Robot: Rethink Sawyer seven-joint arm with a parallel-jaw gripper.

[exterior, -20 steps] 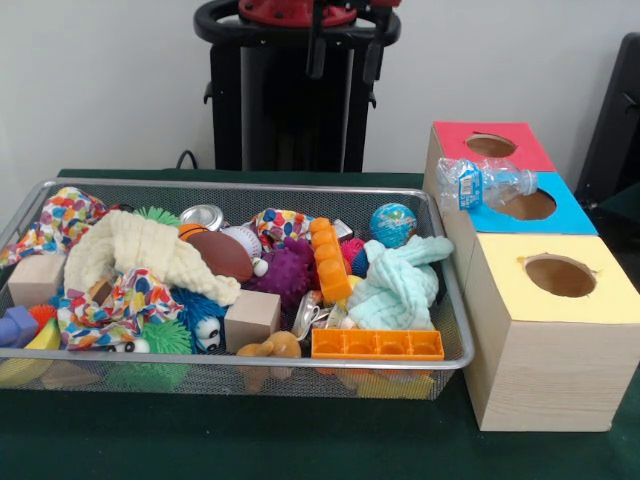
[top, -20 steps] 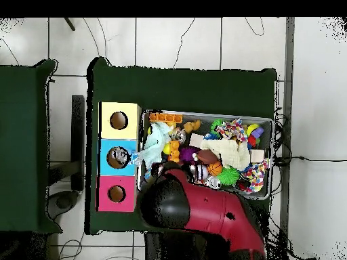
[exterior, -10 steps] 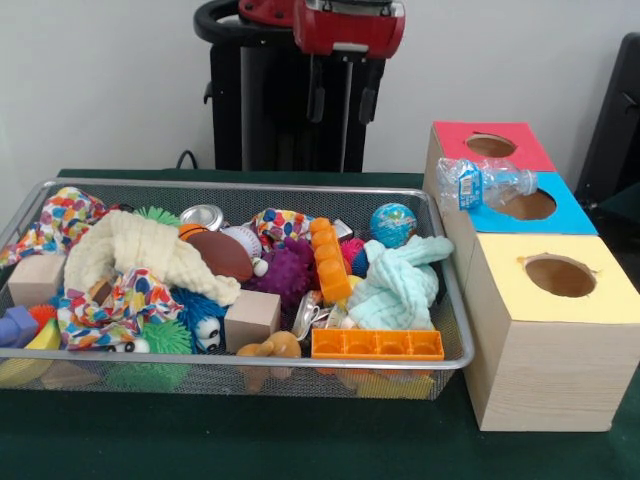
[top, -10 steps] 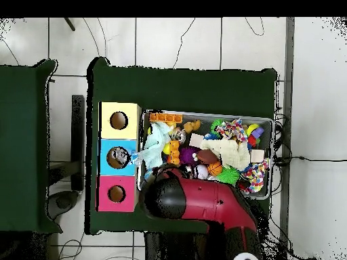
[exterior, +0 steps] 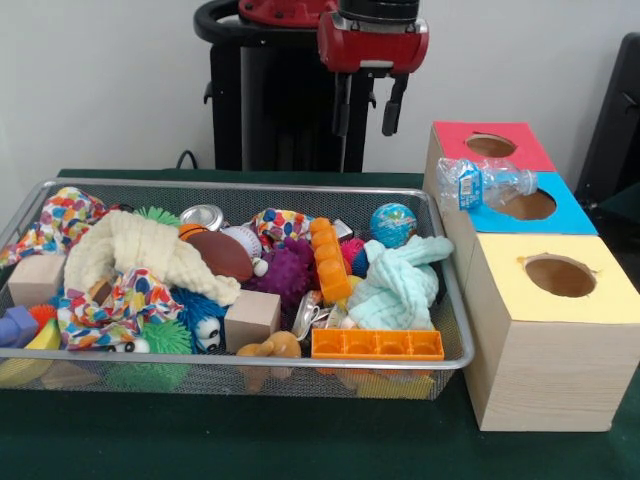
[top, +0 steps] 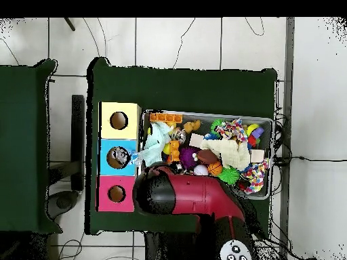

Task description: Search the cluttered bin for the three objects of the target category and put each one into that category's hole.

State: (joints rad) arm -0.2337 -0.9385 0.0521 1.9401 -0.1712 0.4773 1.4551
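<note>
Green cloth covers the table (exterior: 300, 440). At the top centre of the front view the gripper (exterior: 366, 105) hangs with two black fingers parted and empty, above the wire mesh bin (exterior: 240, 362). Soft cloths, spiky balls and wooden blocks crowd the bin. At right a crinkled clear plastic bottle (exterior: 482, 184) lies over the blue box's hole (exterior: 527, 206). From overhead, the red arm (top: 193, 198) hides the gripper.
</note>
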